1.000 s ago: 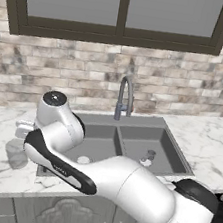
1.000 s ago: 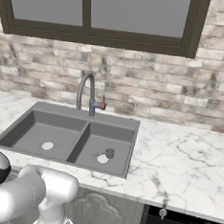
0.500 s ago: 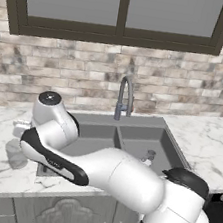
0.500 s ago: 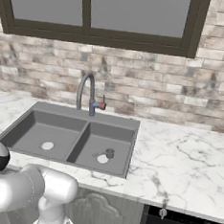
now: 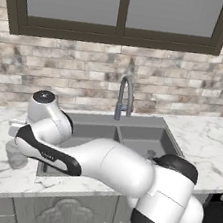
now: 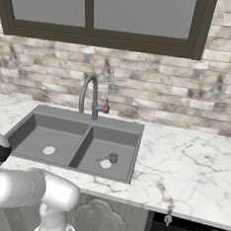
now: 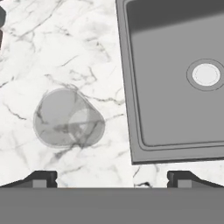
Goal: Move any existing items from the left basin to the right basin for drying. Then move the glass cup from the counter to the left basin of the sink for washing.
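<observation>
We find the claw (image 7: 112,177) spread wide and empty above the marble desk (image 7: 65,43). The glass cup (image 7: 68,117) stands on the desk beside the left basin (image 7: 175,87). The tiny glass (image 6: 113,158) sits in the right basin (image 6: 112,142).

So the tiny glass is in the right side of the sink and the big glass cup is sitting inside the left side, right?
Not quite. The tiny glass is in the right basin, as the right base view shows. But the glass cup stands on the marble counter, beside the left basin, not in it; the hand view shows that.
</observation>
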